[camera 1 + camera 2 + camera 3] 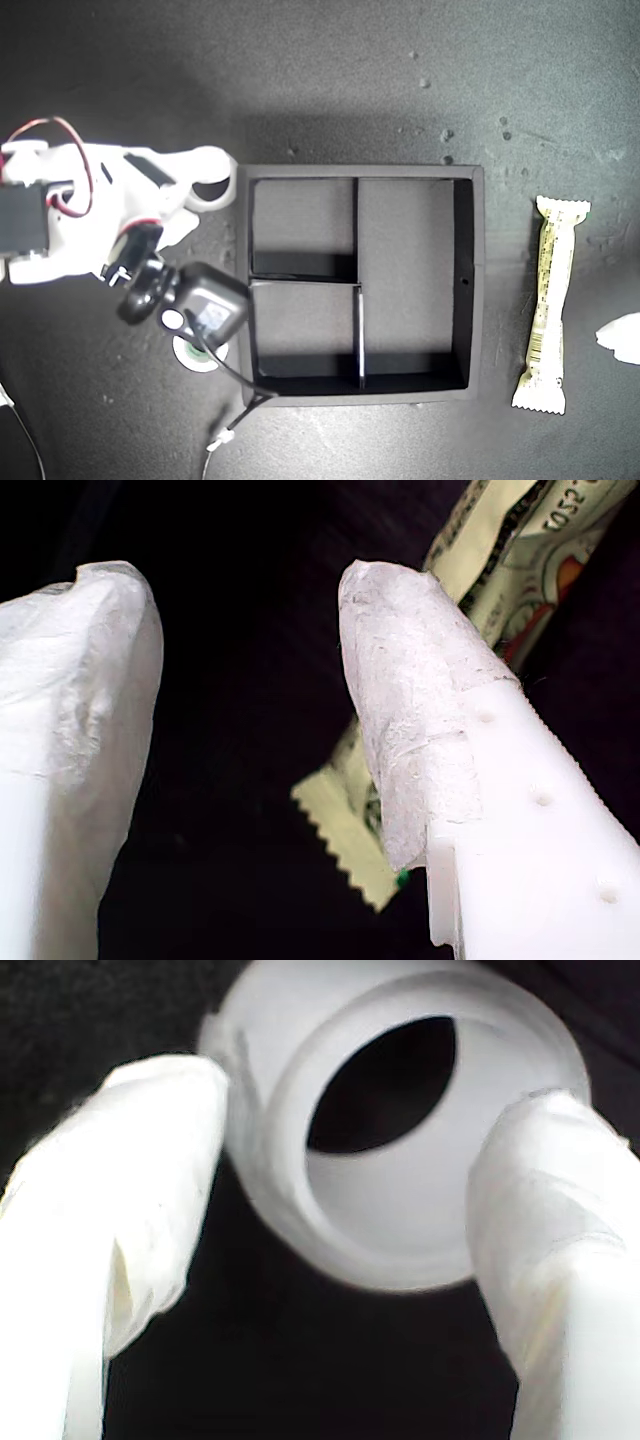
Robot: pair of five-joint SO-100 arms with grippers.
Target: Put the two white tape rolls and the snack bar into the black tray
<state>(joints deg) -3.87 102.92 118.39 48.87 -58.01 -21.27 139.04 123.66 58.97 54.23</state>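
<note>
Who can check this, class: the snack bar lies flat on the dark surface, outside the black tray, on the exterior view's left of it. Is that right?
Not quite. The snack bar does lie flat on the dark surface, outside the black tray, but on the exterior view's right of it, not its left. The exterior view shows this.

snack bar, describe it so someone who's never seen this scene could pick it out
Find the square matte black tray with dividers in the middle of the dark table. Just off its side toward the exterior view's right, apart from it, lies the long narrow snack bar in a pale cream wrapper, running parallel to the tray wall. Its zigzag crimped ends and its length set it apart.
</note>
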